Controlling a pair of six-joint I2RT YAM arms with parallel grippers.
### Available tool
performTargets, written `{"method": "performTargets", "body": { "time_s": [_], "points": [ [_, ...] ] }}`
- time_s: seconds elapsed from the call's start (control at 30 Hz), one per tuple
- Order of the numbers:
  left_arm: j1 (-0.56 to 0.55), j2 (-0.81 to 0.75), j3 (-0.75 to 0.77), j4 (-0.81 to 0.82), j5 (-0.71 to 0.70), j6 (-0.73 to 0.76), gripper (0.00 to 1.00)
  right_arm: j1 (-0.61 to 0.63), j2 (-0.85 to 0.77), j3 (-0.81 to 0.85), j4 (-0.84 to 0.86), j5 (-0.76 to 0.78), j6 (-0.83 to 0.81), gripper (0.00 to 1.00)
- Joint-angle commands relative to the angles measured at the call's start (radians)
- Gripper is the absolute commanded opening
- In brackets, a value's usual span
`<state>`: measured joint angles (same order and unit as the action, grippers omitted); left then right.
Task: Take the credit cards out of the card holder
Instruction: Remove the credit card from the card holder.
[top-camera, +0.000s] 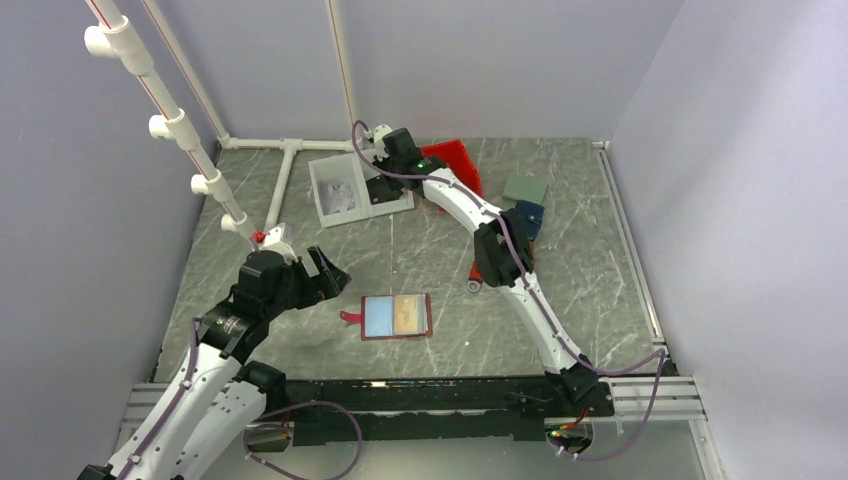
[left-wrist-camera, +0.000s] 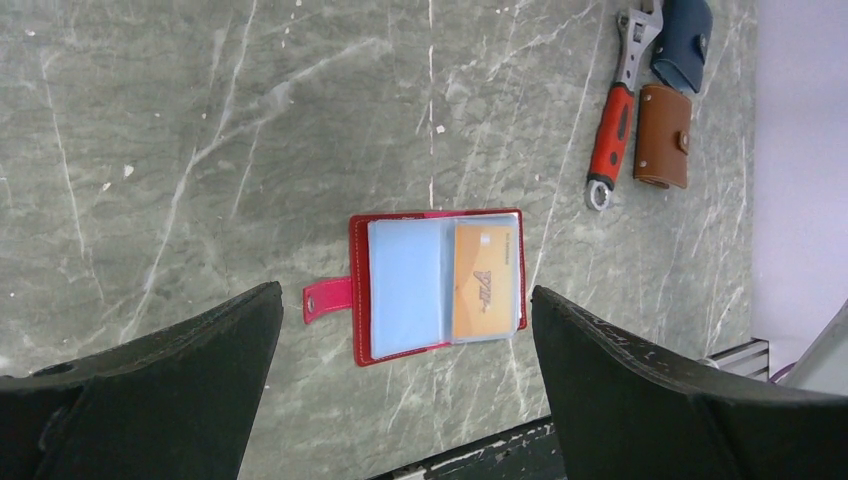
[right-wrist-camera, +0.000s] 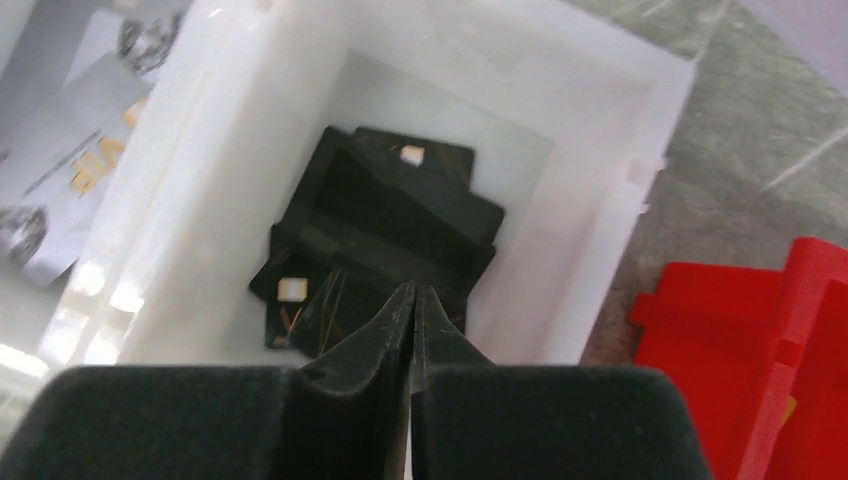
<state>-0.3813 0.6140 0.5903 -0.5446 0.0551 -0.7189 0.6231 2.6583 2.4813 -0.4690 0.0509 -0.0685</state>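
Note:
The red card holder (top-camera: 396, 316) (left-wrist-camera: 437, 285) lies open and flat on the table, strap tab pointing left. A tan-orange credit card (left-wrist-camera: 484, 282) sits in its right pale blue pocket; the left pocket looks bare. My left gripper (top-camera: 325, 272) (left-wrist-camera: 405, 295) hovers open above and left of the holder, touching nothing. My right gripper (top-camera: 376, 142) (right-wrist-camera: 412, 292) is at the back over the white bin (top-camera: 340, 195) (right-wrist-camera: 620, 200), fingers pressed together. Below its tips, several dark cards (right-wrist-camera: 390, 220) lie in one compartment. Pale printed cards (right-wrist-camera: 70, 190) lie in the neighbouring compartment.
A red-handled wrench (left-wrist-camera: 612, 130), a brown wallet (left-wrist-camera: 664, 135) and a blue wallet (left-wrist-camera: 683, 40) lie right of the holder. A red bin (top-camera: 455, 160) (right-wrist-camera: 760, 340) and a grey-green box (top-camera: 525, 188) stand at the back. White pipe framing (top-camera: 290, 160) runs along the back left.

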Motion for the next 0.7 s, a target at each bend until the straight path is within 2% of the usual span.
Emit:
{"method": "performTargets", "body": {
  "time_s": [0.0,0.2,0.4,0.57,0.67],
  "points": [
    [-0.002,-0.031,0.003,0.019,0.028,0.001,0.99,0.000,-0.170,-0.030,-0.064,-0.229,-0.096,0.06],
    [-0.002,-0.007,-0.035,0.085,0.120,-0.013,1.00,-0.005,-0.392,-0.232,-0.130,-0.518,-0.183,0.15],
    [-0.002,-0.007,-0.090,0.171,0.214,-0.042,0.99,-0.013,-0.669,-0.524,-0.153,-0.661,-0.292,0.24],
    [-0.002,0.003,-0.111,0.213,0.260,-0.091,0.99,-0.030,-0.938,-0.812,-0.124,-0.676,-0.414,0.47],
    [-0.002,-0.011,-0.115,0.216,0.267,-0.111,0.99,-0.084,-1.110,-0.991,-0.097,-0.726,-0.463,0.62]
  ]
}}
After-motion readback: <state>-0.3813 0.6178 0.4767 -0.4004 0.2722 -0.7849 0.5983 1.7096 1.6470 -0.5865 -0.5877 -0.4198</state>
